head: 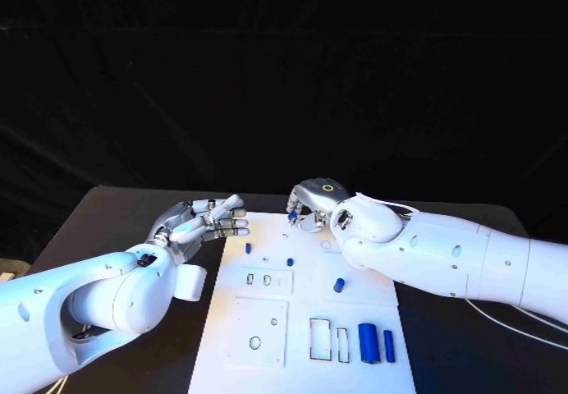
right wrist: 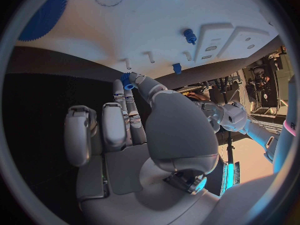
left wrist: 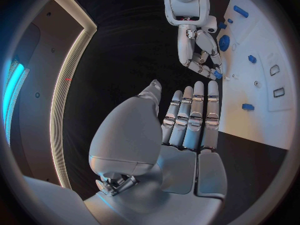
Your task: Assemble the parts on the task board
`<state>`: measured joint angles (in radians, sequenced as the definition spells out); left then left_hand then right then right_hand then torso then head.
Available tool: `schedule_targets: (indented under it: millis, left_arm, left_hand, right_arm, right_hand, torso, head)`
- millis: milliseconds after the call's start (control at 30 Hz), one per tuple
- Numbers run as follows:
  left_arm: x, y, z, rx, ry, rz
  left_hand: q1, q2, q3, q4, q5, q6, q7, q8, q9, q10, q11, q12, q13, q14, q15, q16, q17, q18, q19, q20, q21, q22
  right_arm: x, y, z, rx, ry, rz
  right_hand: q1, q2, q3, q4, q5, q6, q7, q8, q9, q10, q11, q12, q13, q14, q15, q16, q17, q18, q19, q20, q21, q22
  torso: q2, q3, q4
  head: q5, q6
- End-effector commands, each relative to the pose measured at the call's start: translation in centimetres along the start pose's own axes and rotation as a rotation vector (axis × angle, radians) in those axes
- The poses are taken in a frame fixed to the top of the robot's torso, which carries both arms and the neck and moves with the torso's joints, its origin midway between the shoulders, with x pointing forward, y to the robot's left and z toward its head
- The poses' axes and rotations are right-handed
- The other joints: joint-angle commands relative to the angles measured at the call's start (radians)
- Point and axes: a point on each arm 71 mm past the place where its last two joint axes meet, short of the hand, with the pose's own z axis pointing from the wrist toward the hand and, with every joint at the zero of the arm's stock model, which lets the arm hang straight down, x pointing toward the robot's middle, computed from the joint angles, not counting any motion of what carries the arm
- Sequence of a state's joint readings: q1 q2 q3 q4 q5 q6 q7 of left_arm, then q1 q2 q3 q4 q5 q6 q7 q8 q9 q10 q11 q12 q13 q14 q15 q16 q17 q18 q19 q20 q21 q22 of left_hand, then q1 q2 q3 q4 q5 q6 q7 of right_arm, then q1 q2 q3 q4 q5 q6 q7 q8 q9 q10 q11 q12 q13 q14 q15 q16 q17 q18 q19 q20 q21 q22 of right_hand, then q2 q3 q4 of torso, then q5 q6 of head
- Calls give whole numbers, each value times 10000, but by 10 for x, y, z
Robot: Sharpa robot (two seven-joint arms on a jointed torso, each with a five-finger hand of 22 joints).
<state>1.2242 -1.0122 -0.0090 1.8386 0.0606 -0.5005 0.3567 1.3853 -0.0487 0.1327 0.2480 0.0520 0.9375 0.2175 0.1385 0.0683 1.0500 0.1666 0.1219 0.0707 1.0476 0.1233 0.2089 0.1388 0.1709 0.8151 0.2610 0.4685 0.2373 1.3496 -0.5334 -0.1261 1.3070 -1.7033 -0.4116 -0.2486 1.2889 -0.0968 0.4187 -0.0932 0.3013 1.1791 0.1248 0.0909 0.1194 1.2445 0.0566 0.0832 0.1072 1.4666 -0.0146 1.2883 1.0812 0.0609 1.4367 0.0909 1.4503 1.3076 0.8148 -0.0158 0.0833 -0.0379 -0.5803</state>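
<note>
The white task board (head: 267, 328) lies in the middle of the black table. At its far edge my right hand (head: 318, 203) pinches a small blue part (head: 291, 215) between thumb and finger, just above the board; the right wrist view shows the same blue part (right wrist: 127, 81) at the fingertips (right wrist: 139, 80). My left hand (head: 208, 220) hovers at the board's far left corner, fingers straight and apart, holding nothing. In the left wrist view the left hand (left wrist: 187, 120) points toward the right hand (left wrist: 203, 55). Small blue pegs (head: 249, 246) (head: 290, 262) (head: 339, 284) stand on the board.
Two long blue pieces (head: 368, 341) (head: 388, 345) lie at the board's near right, beside two rectangular slots (head: 322, 338). A raised white plate with holes (head: 257, 332) sits near left. A blue toothed wheel (right wrist: 44, 15) lies at the board's far end. A cable (head: 497, 316) trails on the table's right.
</note>
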Motion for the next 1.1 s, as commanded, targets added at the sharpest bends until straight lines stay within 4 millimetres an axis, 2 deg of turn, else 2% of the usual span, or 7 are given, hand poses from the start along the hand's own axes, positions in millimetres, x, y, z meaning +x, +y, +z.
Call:
schedule_targets:
  millis: [33, 267, 567, 733, 1100]
  left_arm:
    - [2, -3, 1, 83, 202, -88]
    - [2, -5, 1, 133, 206, -71]
    - [1, -7, 2, 169, 182, -49]
    - [1, -7, 2, 175, 184, -48]
    - [0, -7, 2, 172, 186, -45]
  left_hand:
    - [1, 77, -53, -4, -5, 2, 62, -42, -13, -23, 37, -62, -11, 17, 48, -67, 13, 105, 13, -21, 33, 10]
    - [1, 77, -53, -4, -5, 2, 62, -42, -13, -23, 37, -62, -11, 17, 48, -67, 13, 105, 13, -21, 33, 10]
    - [9, 76, -56, -10, -5, -1, 66, -50, -13, -26, 40, -72, -12, 12, 51, -74, 14, 103, 3, -21, 35, 11]
    - [9, 76, -56, -10, -5, -1, 66, -50, -13, -26, 40, -72, -12, 12, 51, -74, 14, 103, 3, -21, 35, 11]
    - [18, 77, -61, -15, -6, -4, 73, -62, -14, -31, 45, -87, -13, 6, 55, -86, 17, 101, -13, -20, 40, 14]
  right_arm:
    - [2, 1, 1, -43, 22, -108]
    - [6, 3, 2, -66, 276, -153]
    - [11, 2, 1, -23, 664, -266]
    - [13, 1, 0, 14, 788, -299]
    - [15, -3, 3, 194, 798, -370]
  right_hand:
    - [7, -83, 71, 28, 14, 18, 2, 25, 12, 48, 48, -51, 17, 311, -26, 49, 8, -165, 47, 0, 34, 646]
    - [-4, -88, 79, 40, 10, 18, 3, 23, 16, 48, 50, -57, 17, 311, -24, 61, 21, -168, 56, 2, 44, 662]
    - [-42, -106, 95, 79, -1, 19, 2, 21, 27, 56, 53, -68, 20, 311, -19, 89, 47, -173, 70, 7, 63, 693]
    - [-73, -127, 100, 108, -22, 17, 0, 17, 34, 62, 53, -76, 22, 306, -16, 90, 34, -170, 60, 11, 58, 686]
    - [-141, -233, 165, 202, -155, -141, 52, -84, 35, -77, 103, -175, 2, 247, 21, 27, -125, -140, -42, 38, -14, 575]
  torso:
    - [28, -31, 35]
    - [36, -40, 42]
    - [45, -29, 19]
    - [48, -26, 44]
    - [62, -37, 49]
  head:
    - [-1, 13]
    - [63, -18]
    - [60, -61]
    - [42, -61]
    - [35, -59]
